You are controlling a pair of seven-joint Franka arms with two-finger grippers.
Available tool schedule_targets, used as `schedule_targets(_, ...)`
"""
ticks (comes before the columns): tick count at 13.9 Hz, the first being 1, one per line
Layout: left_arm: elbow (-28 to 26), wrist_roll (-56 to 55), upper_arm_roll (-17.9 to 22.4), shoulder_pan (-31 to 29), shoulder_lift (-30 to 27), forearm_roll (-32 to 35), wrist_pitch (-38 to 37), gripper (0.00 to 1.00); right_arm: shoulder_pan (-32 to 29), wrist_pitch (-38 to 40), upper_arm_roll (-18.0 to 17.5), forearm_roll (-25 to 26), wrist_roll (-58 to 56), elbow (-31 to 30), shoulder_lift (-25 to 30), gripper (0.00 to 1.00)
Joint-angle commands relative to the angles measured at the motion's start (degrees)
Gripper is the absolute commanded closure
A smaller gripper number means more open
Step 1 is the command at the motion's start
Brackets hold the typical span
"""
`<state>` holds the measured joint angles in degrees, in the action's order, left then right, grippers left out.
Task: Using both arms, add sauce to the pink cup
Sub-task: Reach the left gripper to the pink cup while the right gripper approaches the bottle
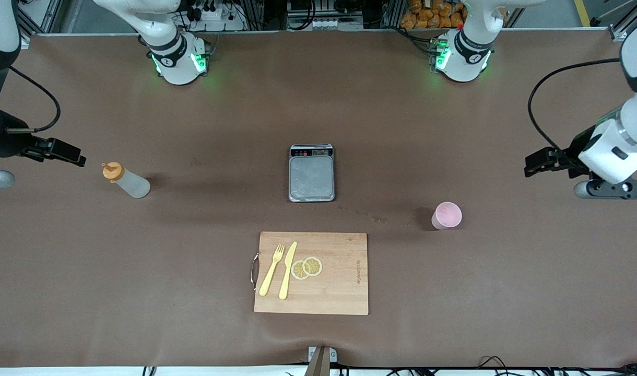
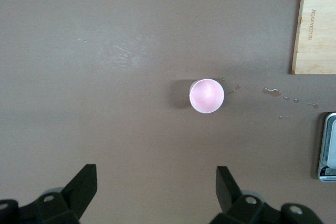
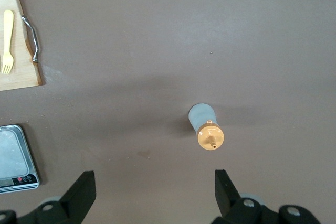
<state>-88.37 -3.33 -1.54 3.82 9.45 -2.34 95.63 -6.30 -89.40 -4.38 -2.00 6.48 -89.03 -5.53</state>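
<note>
Upright on the brown table (image 1: 89, 271), the sauce (image 1: 127, 180) stands toward the right arm's end, its long axis vertical and its orange cap with the thin nozzle pointing up; no label shows on its whitish body. The pink cup (image 1: 447, 215) stands toward the left arm's end with its round mouth up, nearer the front camera than the scale (image 1: 311, 173) at the table's middle. Small wet spots lie on the table between cup and scale. A wooden cutting board (image 1: 339, 292) lies nearest the front camera, carrying a yellow fork (image 1: 272, 270), a yellow knife (image 1: 287, 270) and two lemon slices (image 1: 307, 268); a line of printing on the board is too small to read.

Each arm is high at its own end, the left one moving. The left hand (image 2: 157, 192) hangs released over bare table beside the cup, fingers (image 2: 84, 184) spread wide. The right hand (image 3: 155, 195) hangs likewise spread and unloaded over the table beside the sauce.
</note>
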Motion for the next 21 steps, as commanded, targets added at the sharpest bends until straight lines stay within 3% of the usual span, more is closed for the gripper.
schedule_targets(1, -6.09, 0.08, -0.4, -0.48, -1.1, -3.45, 5.52, 0.0, -1.7, 0.37, -0.46, -0.03, -0.5, 1.14, -1.32, 0.0)
schedule_targets(5, -10.76, -2.02, -0.4, -0.4, 0.65, -10.13, 13.94, 0.0, -6.7, 0.28, -0.46, -0.11, -2.7, 1.23, -2.99, 0.0)
schedule_targets(10, -10.94, -7.47, -0.4, 1.44, 6.45, -10.5, 21.34, 0.0, -12.68, 0.28, -0.46, -0.81, -2.52, 1.14, -7.21, 0.0)
schedule_targets(15, -10.68, -8.09, -0.22, 4.17, 13.3, -8.66, 27.24, 0.0, -19.18, 3.97, -0.46, -7.48, -0.77, 1.05, -11.68, 0.0)
schedule_targets(17, -11.03, -8.0, -0.4, 4.35, 15.5, -2.71, 26.89, 0.0, -22.08, 3.97, -0.46, -9.42, -0.33, 1.31, -14.49, 0.0)
schedule_targets(21, -11.12, -6.51, -0.48, 4.44, 18.67, -1.01, 25.22, 0.0, -28.49, 3.97, -0.46, -18.54, -0.24, 1.31, -20.64, 0.0)
